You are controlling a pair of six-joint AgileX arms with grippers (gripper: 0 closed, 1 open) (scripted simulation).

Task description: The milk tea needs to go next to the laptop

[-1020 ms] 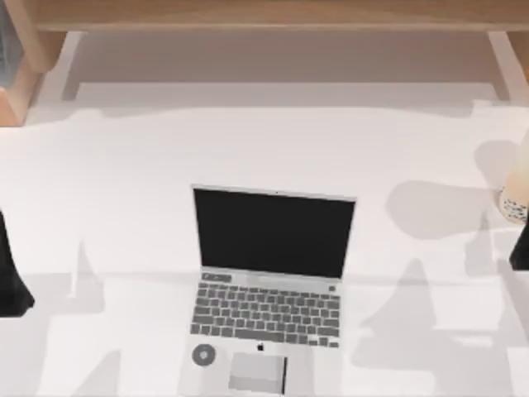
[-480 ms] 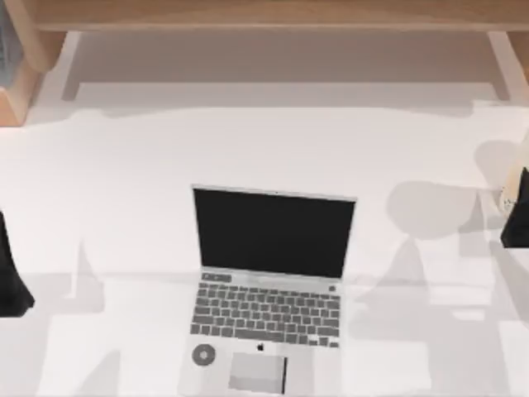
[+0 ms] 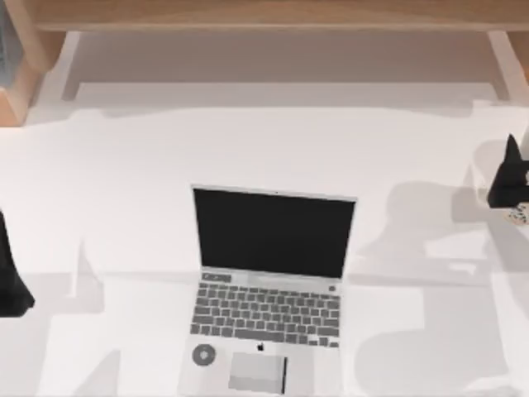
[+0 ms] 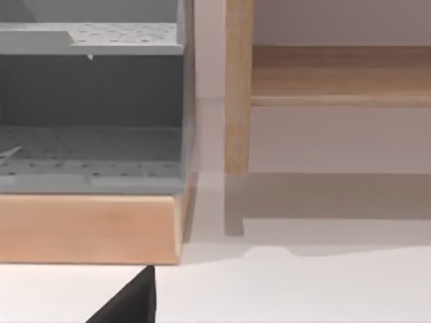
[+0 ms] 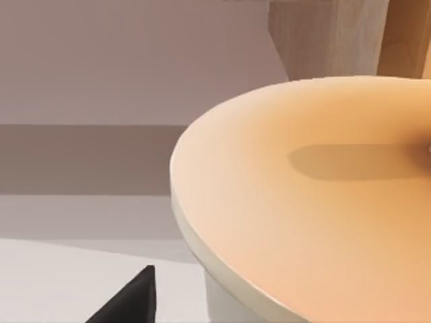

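The silver laptop [image 3: 269, 281] lies open in the middle of the white table, black screen toward the back. The milk tea [image 3: 519, 217] stands at the table's far right edge, with just a bit of its pearl-speckled base showing. My right gripper [image 3: 507, 178] hovers right over the cup and hides most of it. In the right wrist view the cup's round orange-tan top [image 5: 316, 195] looms very close. My left gripper [image 3: 10, 277] stays parked at the table's left edge.
A wooden shelf [image 3: 264, 15] runs along the back, with posts at both ends. A grey perforated rack [image 4: 91, 108] on a wooden base sits at the back left corner. Bare white table [image 3: 413, 248] lies between the laptop and the cup.
My right gripper has moved toward the back along the right edge and now covers the cup, which showed more fully before. Laptop and left arm have not moved.
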